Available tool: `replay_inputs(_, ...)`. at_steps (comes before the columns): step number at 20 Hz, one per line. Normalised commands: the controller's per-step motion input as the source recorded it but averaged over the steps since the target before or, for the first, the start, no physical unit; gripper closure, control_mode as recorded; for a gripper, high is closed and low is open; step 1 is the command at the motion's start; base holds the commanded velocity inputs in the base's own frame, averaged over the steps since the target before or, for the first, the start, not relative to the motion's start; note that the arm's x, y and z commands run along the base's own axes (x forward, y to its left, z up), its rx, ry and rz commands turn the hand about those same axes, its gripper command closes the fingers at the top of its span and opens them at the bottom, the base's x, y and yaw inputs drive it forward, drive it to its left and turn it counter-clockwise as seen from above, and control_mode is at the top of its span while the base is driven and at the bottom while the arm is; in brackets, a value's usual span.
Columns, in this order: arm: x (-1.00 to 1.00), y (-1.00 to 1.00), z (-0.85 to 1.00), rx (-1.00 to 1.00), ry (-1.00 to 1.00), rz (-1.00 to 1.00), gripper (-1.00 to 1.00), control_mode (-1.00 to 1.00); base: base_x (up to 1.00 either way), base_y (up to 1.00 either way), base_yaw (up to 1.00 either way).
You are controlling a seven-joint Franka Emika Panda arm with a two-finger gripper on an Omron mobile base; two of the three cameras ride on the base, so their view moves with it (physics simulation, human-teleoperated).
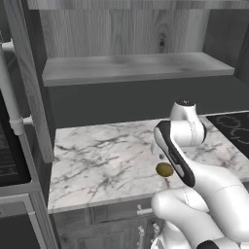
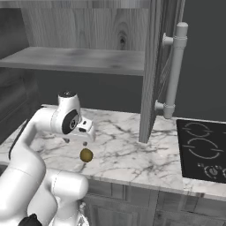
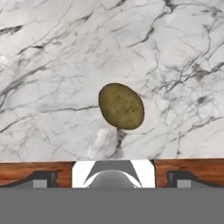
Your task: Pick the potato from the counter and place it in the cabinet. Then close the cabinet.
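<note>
my arm bends low over the counter (image 1: 97, 155), the hand pointing straight down above the potato (image 1: 164, 169). from the right base view the gripper (image 2: 84, 144) hangs just above the potato (image 2: 86, 155), not touching it, with a small dark shadow on the marble right beside the vegetable. the potato lies near the front edge of the slab, olive-brown and mottled, resting on its side. through the hand view i see the potato (image 3: 121, 106) almost centred on the veined marble (image 3: 52, 65), a little above the lower band of the picture; i can tell from this view that the jaws stand open, since the fingertips are wide apart at the lower left and right.

above the worktop the cabinet (image 1: 136, 68) stands open, its grey shelf bare in both base views. one door (image 2: 152, 66) swings out toward me on the right side, its silver bar handle (image 2: 174, 70) upright; the other door (image 1: 29, 82) stands open at the left. a black stovetop (image 2: 203, 150) sits flush in the counter to the right, well apart from the potato. grey drawers (image 1: 107, 219) run below the slab's edge.
</note>
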Motion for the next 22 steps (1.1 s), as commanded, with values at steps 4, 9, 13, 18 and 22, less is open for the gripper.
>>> replay_inputs(4, 0.12, -0.1, -0.32, 0.0, 0.01, 0.06, -1.0, -1.0, 0.0, 0.0, 0.0)
replay_inputs(9, 0.18, -0.06, -0.4, -0.01, 0.09, 0.07, -1.0, -1.0, 0.0, 0.0, 0.0)
replay_inputs(13, 0.3, 0.0, -0.41, -0.01, 0.11, 0.08, -1.0, -1.0, 0.0, 0.0, 0.0)
replay_inputs(18, 0.27, -0.02, -0.29, 0.0, 0.07, 0.06, -1.0, -1.0, 0.0, 0.0, 0.0)
replay_inputs(22, 0.24, -0.03, -0.16, 0.0, 0.04, 0.04, -1.0, -1.0, 0.0, 0.0, 0.0)
